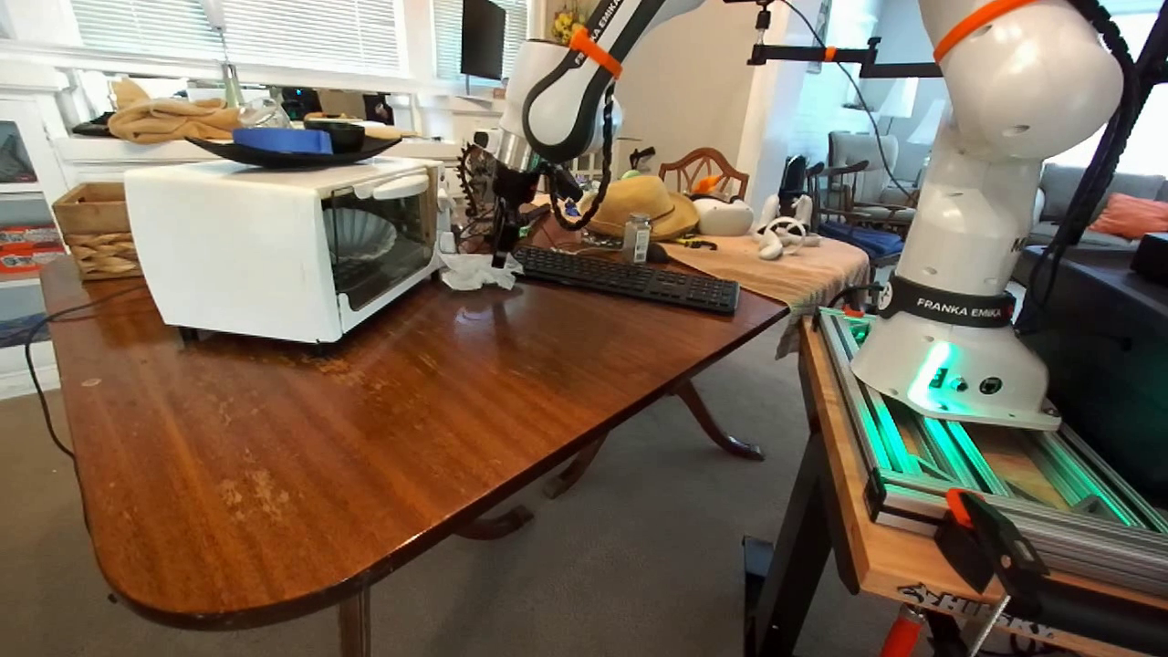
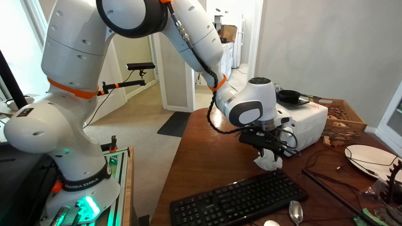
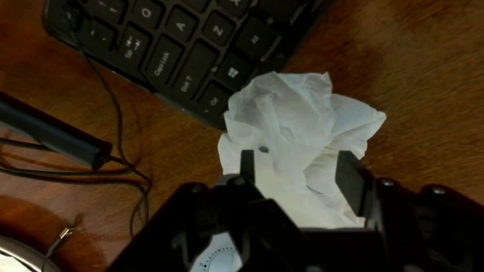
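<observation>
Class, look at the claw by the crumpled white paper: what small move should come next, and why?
Probably close the claw gently: its fingers stand apart with the crumpled white paper showing between them, and both exterior views show it low at the paper. The keyboard lies right beside, so a straight squeeze seems safest.
</observation>
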You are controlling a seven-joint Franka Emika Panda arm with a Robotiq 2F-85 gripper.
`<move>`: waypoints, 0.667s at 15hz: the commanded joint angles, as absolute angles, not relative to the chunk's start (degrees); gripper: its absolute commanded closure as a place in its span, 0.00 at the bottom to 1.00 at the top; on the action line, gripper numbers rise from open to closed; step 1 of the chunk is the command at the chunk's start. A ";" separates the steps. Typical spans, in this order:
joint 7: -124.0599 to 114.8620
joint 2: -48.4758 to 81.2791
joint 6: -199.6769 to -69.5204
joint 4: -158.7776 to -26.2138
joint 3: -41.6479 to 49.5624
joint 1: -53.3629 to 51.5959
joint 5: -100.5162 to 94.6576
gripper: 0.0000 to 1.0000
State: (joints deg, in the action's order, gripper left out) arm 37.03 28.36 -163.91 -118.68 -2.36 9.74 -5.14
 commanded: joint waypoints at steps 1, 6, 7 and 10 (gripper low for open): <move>35.79 30.17 -164.10 -117.11 -3.63 10.87 -5.76 0.72; 35.48 30.62 -164.53 -117.17 -3.77 11.30 -5.81 0.98; 35.34 30.67 -164.62 -117.23 -3.68 11.32 -5.89 1.00; 35.29 30.62 -164.39 -117.43 -4.06 11.73 -5.69 0.74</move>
State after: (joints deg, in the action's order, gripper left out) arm 36.25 29.77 -163.91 -117.83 -2.90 10.55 -5.14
